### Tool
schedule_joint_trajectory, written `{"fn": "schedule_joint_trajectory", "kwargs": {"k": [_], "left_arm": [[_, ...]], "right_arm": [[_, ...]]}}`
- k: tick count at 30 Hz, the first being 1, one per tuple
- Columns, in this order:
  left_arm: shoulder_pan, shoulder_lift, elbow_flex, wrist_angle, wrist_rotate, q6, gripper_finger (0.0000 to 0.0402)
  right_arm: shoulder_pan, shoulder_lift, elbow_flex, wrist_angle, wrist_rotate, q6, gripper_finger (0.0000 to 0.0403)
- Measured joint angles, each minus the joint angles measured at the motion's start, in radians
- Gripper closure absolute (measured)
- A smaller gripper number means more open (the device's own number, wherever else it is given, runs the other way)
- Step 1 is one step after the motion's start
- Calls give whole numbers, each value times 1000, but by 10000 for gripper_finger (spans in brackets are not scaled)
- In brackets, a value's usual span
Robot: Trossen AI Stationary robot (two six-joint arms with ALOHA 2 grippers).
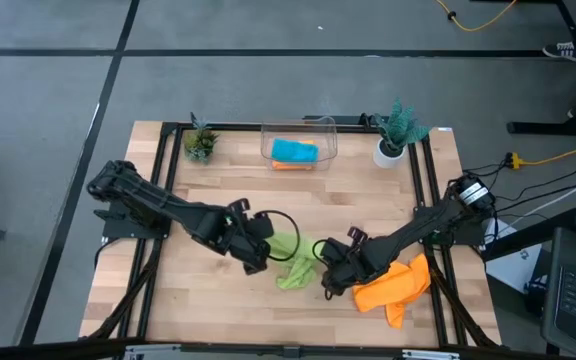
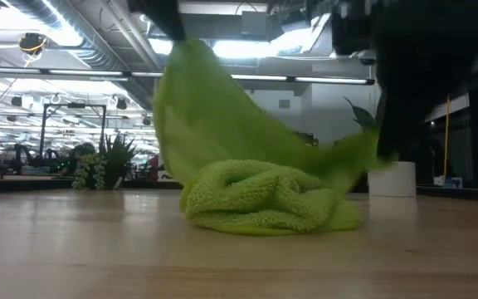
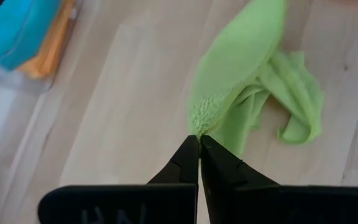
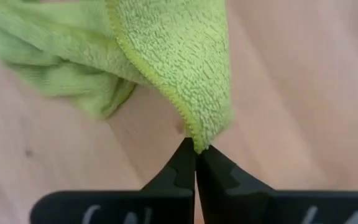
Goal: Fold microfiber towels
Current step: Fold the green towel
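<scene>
Near the middle of the front edge of the table (image 1: 168,290), a lime green towel (image 1: 293,262) lies crumpled while both arms work on it. The left gripper (image 3: 199,144) is pinched tight on one edge of the cloth, lifting it into a tall peak. The right gripper (image 4: 196,149) is likewise clamped on a stitched corner of the same towel. Most of the fabric rests on the wood in a loose heap between them.

Folding of this towel looks barely begun: it is bunched, not spread flat, and no crease is made. An orange towel (image 1: 393,287) lies rumpled just beside it, toward the front right corner, under the right arm, and appears unfolded. At the back edge, a clear plastic bin (image 1: 299,141) holds a teal-blue towel (image 1: 295,151) with a sliver of orange under it; whether those two are folded is hard to tell. So at least two towels seem left to fold.

From table height, both grippers are cut off above, and the orange towel shows only as a sliver at the side. Two small potted plants (image 1: 200,141) flank the bin.
</scene>
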Motion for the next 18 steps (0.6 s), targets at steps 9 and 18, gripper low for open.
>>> {"fn": "schedule_joint_trajectory", "kwargs": {"k": [9,18], "left_arm": [[-57,-213,0,-157,2,-142,401],[-223,-374,79,-14,2,-324,401]], "right_arm": [[-2,-13,509,-577,219,-108,401],[2,-15,909,-643,241,-202,402]]}}
